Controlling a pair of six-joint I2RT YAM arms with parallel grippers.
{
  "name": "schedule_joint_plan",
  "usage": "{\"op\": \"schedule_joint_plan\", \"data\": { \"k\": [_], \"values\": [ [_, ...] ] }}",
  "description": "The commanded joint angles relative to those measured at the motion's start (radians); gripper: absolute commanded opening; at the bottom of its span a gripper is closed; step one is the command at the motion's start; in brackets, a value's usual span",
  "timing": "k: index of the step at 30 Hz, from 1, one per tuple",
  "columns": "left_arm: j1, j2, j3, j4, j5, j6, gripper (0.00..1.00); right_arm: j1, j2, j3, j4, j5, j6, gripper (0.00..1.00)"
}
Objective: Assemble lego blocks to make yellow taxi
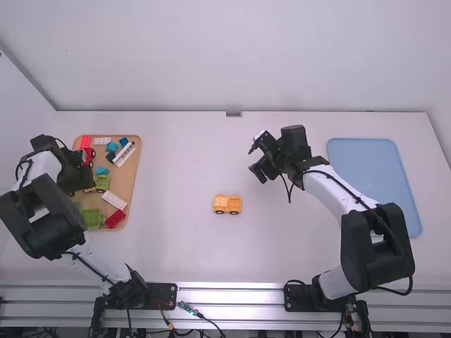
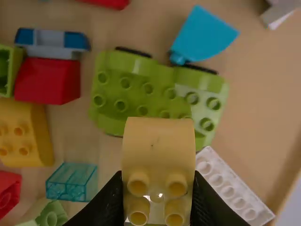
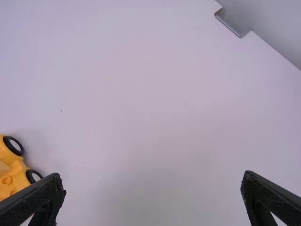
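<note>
Over the brown tray at the left, my left gripper [image 1: 76, 184] hangs above the blocks. In the left wrist view a yellow block [image 2: 159, 143] with studs is clamped between the fingers of my left gripper [image 2: 157, 200], above a green wheeled base. The yellow wheeled car base [image 1: 227, 204] stands on its wheels mid-table; part of this car base [image 3: 14, 176] shows in the right wrist view. My right gripper [image 1: 259, 159] is above the table, behind and right of the car base. In its own view my right gripper [image 3: 153, 188] is open with nothing between its fingers.
The brown tray [image 1: 130, 184] holds several loose blocks: green wheeled pieces [image 2: 141, 89], a white brick [image 2: 230, 188], a blue piece [image 2: 204, 35], and red pieces [image 2: 47, 82]. A blue tray [image 1: 373, 165] lies at the right, behind the right arm.
</note>
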Motion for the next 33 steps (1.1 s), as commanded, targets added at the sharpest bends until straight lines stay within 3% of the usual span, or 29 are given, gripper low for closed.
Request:
{"op": "schedule_joint_plan", "data": {
  "k": [1,5,12,17,28,33],
  "values": [
    [-0.071,-0.047,-0.003,-0.006,0.012,0.018,0.02,-0.012,-0.053,0.024,-0.004,0.001,0.011,0.99],
    [-0.174,-0.101,-0.032,0.006,0.019,0.034,0.02,-0.036,-0.081,0.024,-0.018,0.001,0.043,0.99],
    [-0.470,-0.195,-0.057,0.021,0.129,0.209,0.02,-0.124,-0.093,0.024,-0.075,-0.008,0.077,0.99],
    [-0.665,-0.197,-0.056,0.020,0.121,0.259,0.02,-0.187,-0.093,0.023,-0.104,-0.002,0.124,0.99],
    [-0.950,-0.194,-0.051,0.030,0.171,0.407,0.02,-0.314,-0.094,0.020,-0.163,-0.003,0.171,0.99],
    [-1.049,-0.172,-0.051,0.047,0.163,0.438,0.02,-0.349,-0.151,-0.056,-0.109,-0.007,0.171,0.99]
  ]
}}
